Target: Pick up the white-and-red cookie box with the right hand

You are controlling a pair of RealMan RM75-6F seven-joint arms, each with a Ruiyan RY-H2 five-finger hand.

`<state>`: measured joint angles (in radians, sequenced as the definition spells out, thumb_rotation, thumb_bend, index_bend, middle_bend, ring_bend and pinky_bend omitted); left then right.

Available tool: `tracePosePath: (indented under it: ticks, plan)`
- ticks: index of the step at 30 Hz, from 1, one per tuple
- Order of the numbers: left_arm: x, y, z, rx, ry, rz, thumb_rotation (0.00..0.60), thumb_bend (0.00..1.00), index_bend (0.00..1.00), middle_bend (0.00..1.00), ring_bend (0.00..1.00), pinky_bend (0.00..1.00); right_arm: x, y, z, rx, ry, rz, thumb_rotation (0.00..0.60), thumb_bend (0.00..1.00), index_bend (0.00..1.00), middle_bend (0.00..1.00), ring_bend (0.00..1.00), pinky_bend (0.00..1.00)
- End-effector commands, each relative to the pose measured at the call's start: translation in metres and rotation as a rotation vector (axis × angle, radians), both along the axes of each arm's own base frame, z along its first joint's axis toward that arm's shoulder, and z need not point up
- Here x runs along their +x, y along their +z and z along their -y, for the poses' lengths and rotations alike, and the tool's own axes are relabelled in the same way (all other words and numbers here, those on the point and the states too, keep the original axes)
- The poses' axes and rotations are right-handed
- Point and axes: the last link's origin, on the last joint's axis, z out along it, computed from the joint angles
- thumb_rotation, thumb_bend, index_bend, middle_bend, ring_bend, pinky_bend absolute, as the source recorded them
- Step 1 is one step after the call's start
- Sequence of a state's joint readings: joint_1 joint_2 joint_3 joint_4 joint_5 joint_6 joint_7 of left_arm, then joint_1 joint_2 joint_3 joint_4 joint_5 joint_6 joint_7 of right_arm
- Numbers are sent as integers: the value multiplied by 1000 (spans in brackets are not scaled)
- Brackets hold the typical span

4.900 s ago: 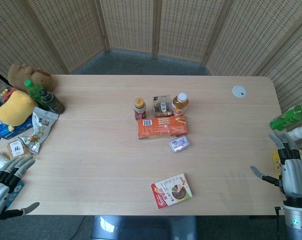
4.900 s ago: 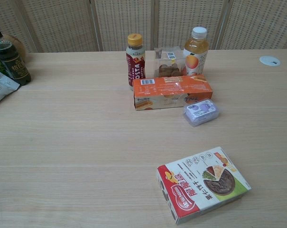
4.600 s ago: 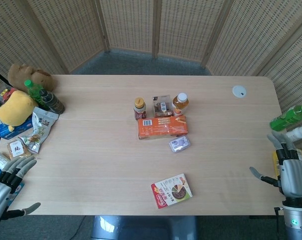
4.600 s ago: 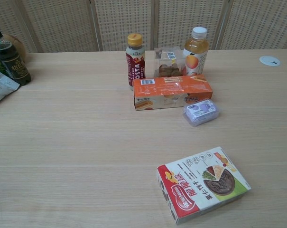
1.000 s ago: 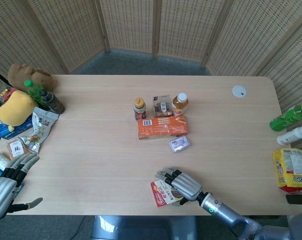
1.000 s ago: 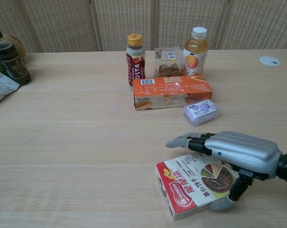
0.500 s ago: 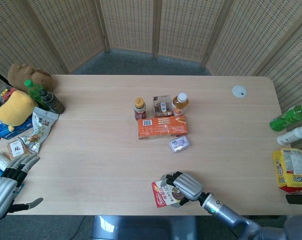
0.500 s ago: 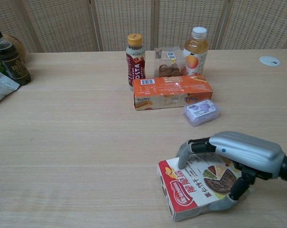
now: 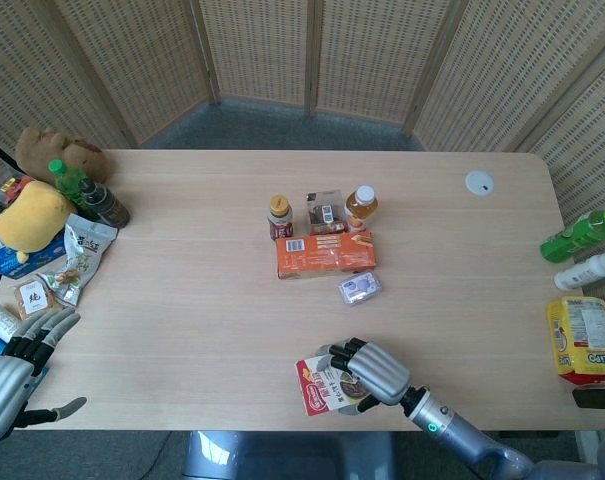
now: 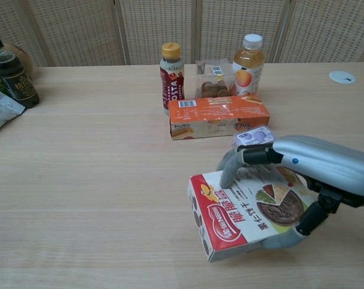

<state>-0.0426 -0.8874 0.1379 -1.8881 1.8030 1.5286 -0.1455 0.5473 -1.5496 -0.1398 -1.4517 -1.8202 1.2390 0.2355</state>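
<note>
The white-and-red cookie box point(image 10: 239, 218) hangs tilted a little above the table near its front edge, also seen from above as the cookie box point(image 9: 320, 386). My right hand point(image 10: 308, 174) grips it, fingers curled over the far edge and thumb under the near side; in the head view the right hand point(image 9: 373, 370) covers the box's right part. My left hand point(image 9: 7, 372) stays off the table's left front corner with fingers spread and nothing in it.
Behind the lifted box lie an orange carton point(image 10: 218, 115) and a small purple packet point(image 10: 254, 136), with two bottles point(image 10: 172, 70) and a clear snack box point(image 10: 212, 78) further back. Snack bags, bottles and plush toys point(image 9: 42, 215) crowd the left edge. Bottles and a yellow bag point(image 9: 585, 340) stand at the right.
My right hand closed around the cookie box and raised it off the table, tilting it and shifting it slightly left. The left hand has not moved.
</note>
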Motion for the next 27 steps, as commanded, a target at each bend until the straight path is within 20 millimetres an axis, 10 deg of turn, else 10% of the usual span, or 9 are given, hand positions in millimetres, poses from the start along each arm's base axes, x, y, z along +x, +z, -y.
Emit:
tracePosePath:
  ticks: [1, 27]
  plan:
    - [0, -1, 0, -3, 3, 0, 600, 0, 41, 0, 0, 0, 19, 20, 7, -43, 24, 21, 600, 65, 573, 607, 514, 404]
    - [1, -4, 1, -16, -6, -10, 600, 0, 41, 0, 0, 0, 133, 94, 61, -200, 85, 121, 600, 92, 577, 607, 514, 412]
